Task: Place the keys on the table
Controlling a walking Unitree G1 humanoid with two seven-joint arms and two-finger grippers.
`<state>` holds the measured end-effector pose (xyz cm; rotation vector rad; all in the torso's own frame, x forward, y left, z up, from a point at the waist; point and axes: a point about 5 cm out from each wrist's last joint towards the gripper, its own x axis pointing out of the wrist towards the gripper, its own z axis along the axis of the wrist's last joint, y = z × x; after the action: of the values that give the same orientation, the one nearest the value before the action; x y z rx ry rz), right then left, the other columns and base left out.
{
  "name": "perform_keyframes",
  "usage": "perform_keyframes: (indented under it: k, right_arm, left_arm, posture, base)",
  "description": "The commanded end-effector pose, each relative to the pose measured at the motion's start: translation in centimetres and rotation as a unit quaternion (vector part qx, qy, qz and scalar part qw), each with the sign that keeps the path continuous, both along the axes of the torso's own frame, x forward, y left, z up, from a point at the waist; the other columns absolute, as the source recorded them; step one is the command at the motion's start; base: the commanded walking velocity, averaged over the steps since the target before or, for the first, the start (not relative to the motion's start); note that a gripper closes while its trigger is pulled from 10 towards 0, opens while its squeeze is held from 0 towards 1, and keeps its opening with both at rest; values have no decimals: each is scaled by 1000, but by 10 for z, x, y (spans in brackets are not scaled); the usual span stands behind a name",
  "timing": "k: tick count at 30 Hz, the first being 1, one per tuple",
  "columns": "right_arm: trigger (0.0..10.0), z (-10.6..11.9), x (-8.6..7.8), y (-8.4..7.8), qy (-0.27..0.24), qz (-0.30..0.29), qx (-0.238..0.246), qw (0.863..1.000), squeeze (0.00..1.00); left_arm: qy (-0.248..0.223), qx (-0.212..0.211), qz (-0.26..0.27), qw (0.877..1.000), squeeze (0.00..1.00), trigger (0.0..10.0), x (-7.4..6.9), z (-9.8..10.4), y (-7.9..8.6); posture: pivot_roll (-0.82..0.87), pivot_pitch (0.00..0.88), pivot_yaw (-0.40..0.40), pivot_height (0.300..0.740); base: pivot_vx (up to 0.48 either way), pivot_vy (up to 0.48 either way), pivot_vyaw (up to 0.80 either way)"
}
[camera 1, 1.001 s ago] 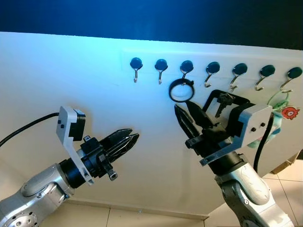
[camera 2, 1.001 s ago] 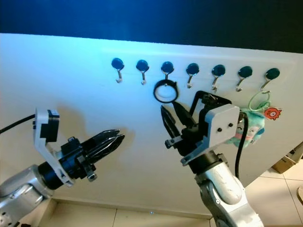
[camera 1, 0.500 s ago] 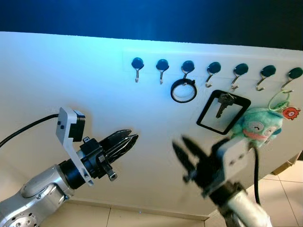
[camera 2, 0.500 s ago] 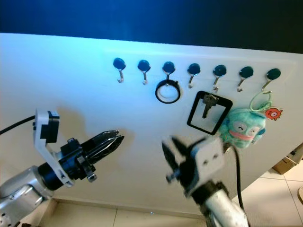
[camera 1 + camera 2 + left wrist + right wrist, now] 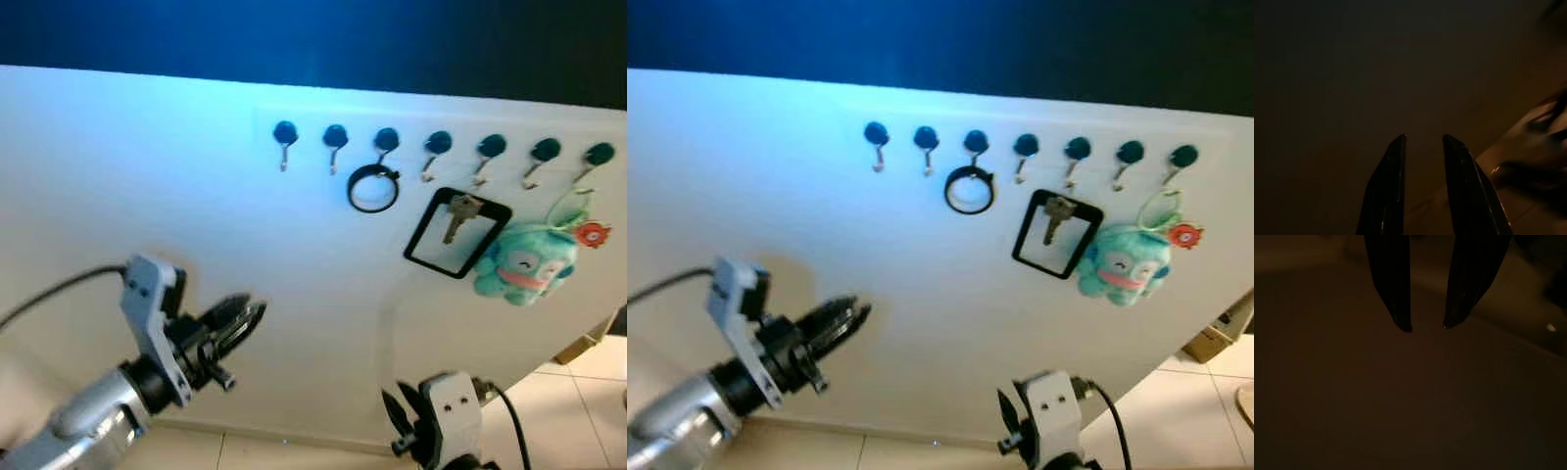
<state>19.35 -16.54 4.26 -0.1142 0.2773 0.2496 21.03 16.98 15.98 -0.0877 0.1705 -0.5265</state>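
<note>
While the keys (image 5: 457, 217) are hanging on the wall hooks (image 5: 436, 152), the left pincer (image 5: 238, 324) is pointing wallward, slightly spread, and the right pincer (image 5: 400, 423) is sitting low, spread, well below them.

Head views are bright but oddly lit: cool bluish light washes the white wall (image 5: 147, 176) from up top, fading warmer and creamier lower down. Above it is just deep dark blue. There's a soft shadow on the wall behind the left end effector (image 5: 235, 325), and everything's a bit smeared with motion blur. Both wrist views are super dim, murky brown, with black fingers (image 5: 1388, 191) barely outlined.
</note>
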Motion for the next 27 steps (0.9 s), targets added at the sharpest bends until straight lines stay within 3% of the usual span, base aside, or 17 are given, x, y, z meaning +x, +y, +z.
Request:
perform_keyframes:
  k: [1,2,3,4,5,7,8,10,18,27]
  right_arm:
    - [10000,-20,-9,-14,38,-38,-8,999,0]
    - [10000,-30,-11,-20,52,-58,-17,997,0]
    - [10000,-30,-11,-20,52,-58,-17,997,0]
    - [10000,-49,-16,-34,77,-93,-36,992,0]
    - [10000,-49,-16,-34,77,-93,-36,992,0]
    - [10000,-64,-19,-48,100,-141,-49,984,0]
    - [10000,-64,-19,-48,100,-141,-49,984,0]
    - [10000,-73,-19,-57,114,-180,-52,976,0]
    - [10000,-84,-9,-57,122,-216,-39,968,0]
    - [10000,-104,-16,-45,166,-181,-50,968,0]
  left_arm:
    - [28,49,55,997,0,10000,2,-26,12]
    - [40,68,88,993,0,10000,3,-40,18]
    - [40,68,88,993,0,10000,3,-40,18]
    - [59,119,159,978,0,10000,5,-68,31]
    - [59,119,159,978,0,10000,5,-68,31]
    - [81,173,226,955,0,10000,5,-97,45]
    - [81,173,226,955,0,10000,5,-97,45]
    - [100,207,261,938,0,10000,2,-118,52]
    - [162,247,300,907,0,10000,-18,-166,61]
    - [180,270,333,885,0,10000,-26,-189,67]
  posture:
    - [54,179,-14,740]
    - [54,179,-14,740]
    - [54,179,-14,740]
    - [55,174,-16,740]
    - [55,174,-16,740]
    - [55,168,-15,740]
    - [55,168,-15,740]
    - [48,156,-16,740]
    - [33,126,-13,740]
    - [37,112,-17,740]
  base:
    - [0,0,0]
    - [0,0,0]
    - [0,0,0]
    - [0,0,0]
    - [0,0,0]
    - [0,0,0]
    - [0,0,0]
    - [0,0,0]
    - [0,0,0]
    - [0,0,0]
